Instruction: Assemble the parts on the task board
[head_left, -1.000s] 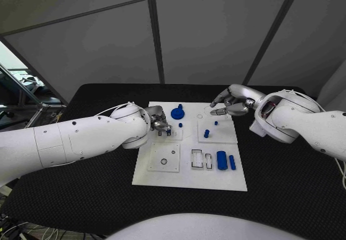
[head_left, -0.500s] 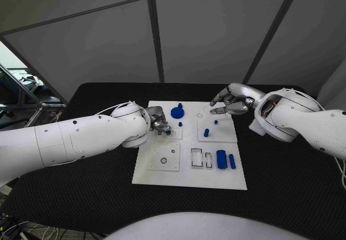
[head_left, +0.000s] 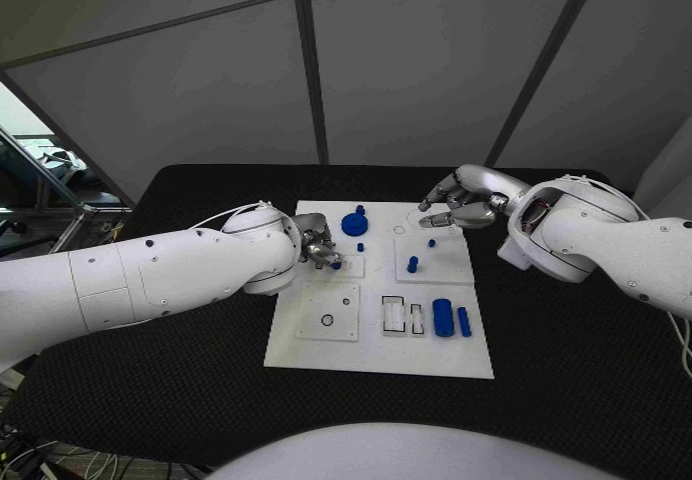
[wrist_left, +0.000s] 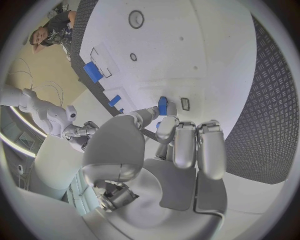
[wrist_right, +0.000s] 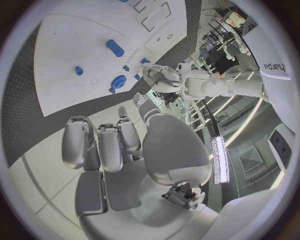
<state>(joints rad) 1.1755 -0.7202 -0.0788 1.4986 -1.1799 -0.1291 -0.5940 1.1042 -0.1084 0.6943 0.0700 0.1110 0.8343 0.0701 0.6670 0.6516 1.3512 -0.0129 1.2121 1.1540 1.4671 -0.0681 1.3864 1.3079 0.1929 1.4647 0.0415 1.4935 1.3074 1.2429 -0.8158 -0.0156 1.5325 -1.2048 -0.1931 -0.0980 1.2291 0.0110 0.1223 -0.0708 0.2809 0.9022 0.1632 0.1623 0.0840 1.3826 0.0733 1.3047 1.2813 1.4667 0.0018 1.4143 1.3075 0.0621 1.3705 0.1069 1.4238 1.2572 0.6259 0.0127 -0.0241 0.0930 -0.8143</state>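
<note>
Lying centred on black surface (head_left: 173, 400): white task board (head_left: 378, 355), margins open all round. Left robot hand (head_left: 320, 250) pinching small blue part (wrist_left: 162, 105), long axis toward board. Right robot hand (head_left: 459, 208) above far edge, fingers curled, holding nothing.

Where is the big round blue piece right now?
In the head view, the big round blue piece sits at the task board's far end, between the two hands.

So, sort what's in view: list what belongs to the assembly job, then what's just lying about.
Job:
- task board
- round blue knobbed part
- small blue part pinched by left hand
- blue peg
- two blue bars
- right hand, holding nothing

Lying about:
- black table
- grey wall panels
</note>
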